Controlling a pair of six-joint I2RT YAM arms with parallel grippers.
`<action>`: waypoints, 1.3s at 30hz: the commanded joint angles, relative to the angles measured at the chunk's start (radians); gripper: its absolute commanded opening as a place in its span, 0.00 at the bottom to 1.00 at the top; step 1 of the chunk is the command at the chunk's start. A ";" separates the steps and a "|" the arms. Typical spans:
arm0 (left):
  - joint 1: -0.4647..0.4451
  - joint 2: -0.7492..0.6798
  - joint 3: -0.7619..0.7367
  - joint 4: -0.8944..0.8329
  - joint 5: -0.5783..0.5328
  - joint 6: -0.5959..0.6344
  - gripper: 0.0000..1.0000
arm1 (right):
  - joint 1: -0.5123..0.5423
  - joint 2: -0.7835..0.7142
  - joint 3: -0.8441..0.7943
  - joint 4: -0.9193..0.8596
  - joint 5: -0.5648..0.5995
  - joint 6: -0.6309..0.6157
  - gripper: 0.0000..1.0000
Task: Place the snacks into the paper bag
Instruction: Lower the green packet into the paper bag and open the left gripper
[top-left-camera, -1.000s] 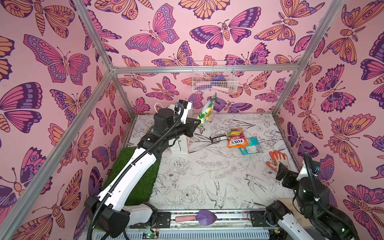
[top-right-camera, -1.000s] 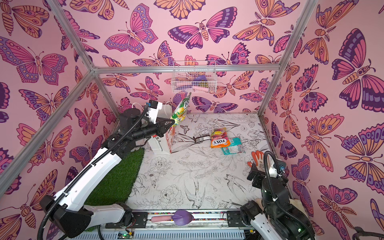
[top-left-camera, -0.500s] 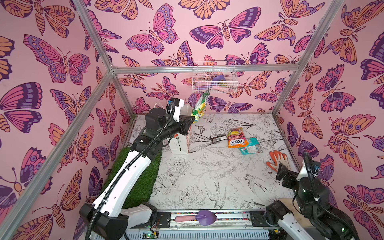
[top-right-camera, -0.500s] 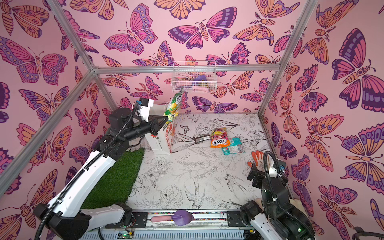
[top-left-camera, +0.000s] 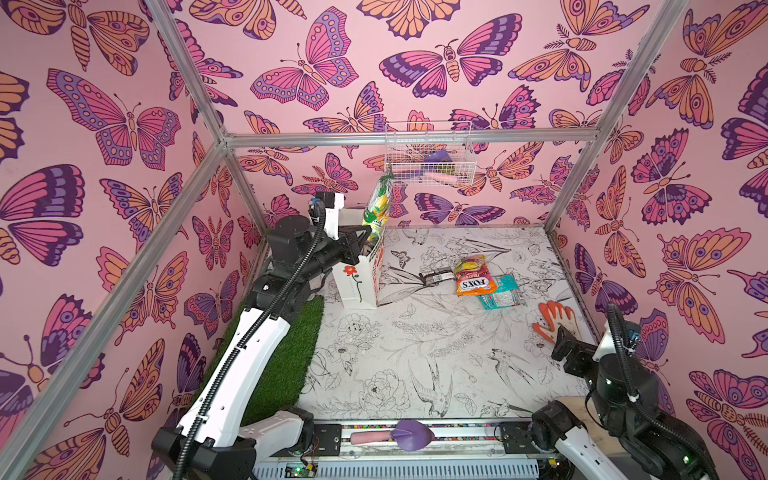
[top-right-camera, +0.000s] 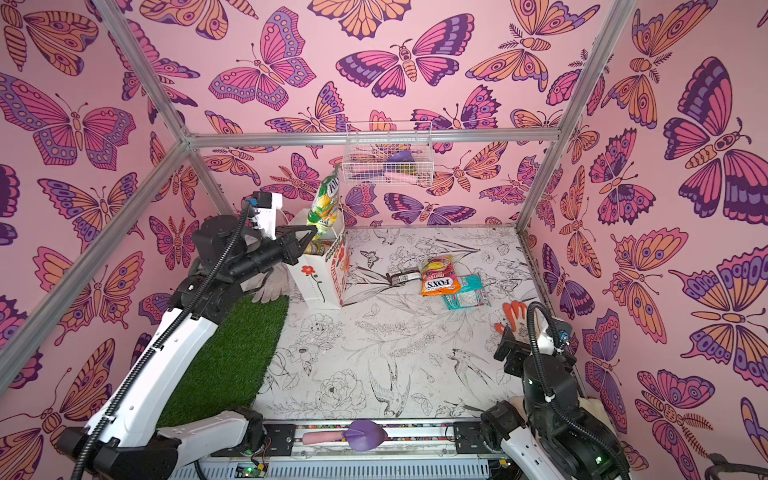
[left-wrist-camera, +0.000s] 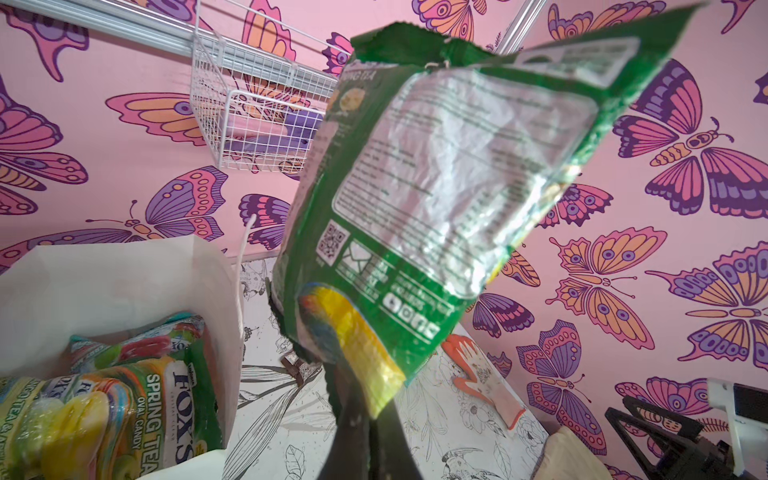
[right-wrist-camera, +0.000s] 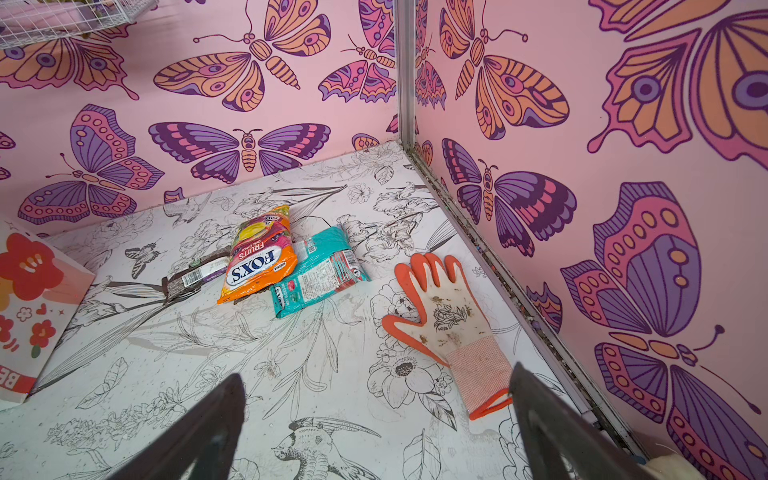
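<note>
Left gripper (top-right-camera: 312, 235) pinches lower edge of yellow-green bag (top-left-camera: 376, 208), fingers pressed tight on it. Packet stands upright above open mouth of paper bag (top-left-camera: 356, 286). More packets (left-wrist-camera: 124, 395) lie inside paper bag. Orange FOX'S bag (top-left-camera: 473, 279), teal packet (top-left-camera: 502, 293) and dark brown bar (top-left-camera: 435, 276) lie on table (top-left-camera: 415, 353), well right of paper bag. Right gripper (right-wrist-camera: 376, 372), fingers spread wide, hovers far from paper bag, near orange glove (right-wrist-camera: 449, 316).

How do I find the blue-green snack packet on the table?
Look at the flower-drawn table, on the side with the orange glove. The teal packet lies there, touching the orange FOX'S bag. Unlike its neighbours it is blue-green, and nearest the glove.
</note>
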 joint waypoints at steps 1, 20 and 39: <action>0.024 -0.028 -0.015 0.073 0.026 -0.017 0.00 | -0.004 -0.002 -0.005 0.009 0.007 -0.007 0.99; 0.136 0.027 -0.011 0.069 0.105 -0.112 0.00 | -0.004 -0.001 -0.005 0.010 0.006 -0.007 0.99; 0.173 0.121 0.032 0.009 0.170 -0.171 0.00 | -0.004 -0.003 -0.005 0.009 0.006 -0.007 0.99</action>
